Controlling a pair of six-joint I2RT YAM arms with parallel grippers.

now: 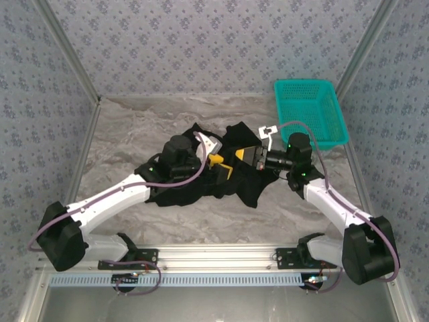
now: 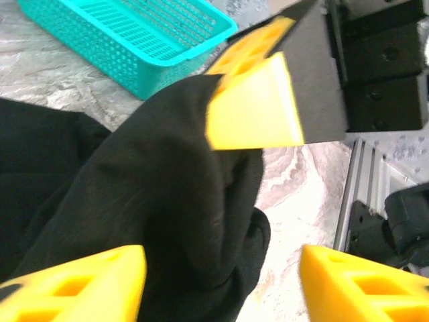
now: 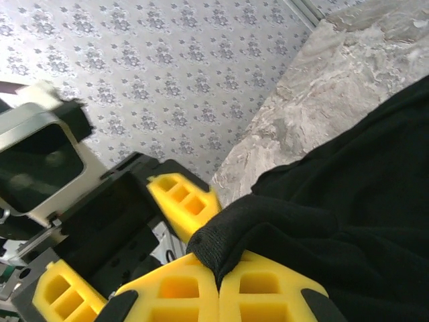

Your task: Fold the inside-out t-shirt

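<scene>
The inside-out t-shirt [image 1: 194, 184] lies crumpled and black in the middle of the table. My right gripper [image 1: 244, 155] is shut on a raised fold of its cloth [image 3: 268, 225], pinched between the yellow pads [image 3: 181, 288]. In the right wrist view that gripper [image 3: 218, 278] has its jaws pressed together. My left gripper [image 1: 218, 164] faces it at close range. In the left wrist view the left gripper [image 2: 221, 268] stands open, its fingers [image 2: 74, 285] wide apart with the hanging cloth [image 2: 167, 188] between them but not clamped. The right gripper's finger [image 2: 255, 111] shows above, holding the cloth.
A teal mesh basket [image 1: 310, 111] stands at the back right, also seen as a basket [image 2: 134, 33] in the left wrist view. Patterned walls close in the table on three sides. The marbled tabletop [image 1: 134, 127] lies bare around the shirt.
</scene>
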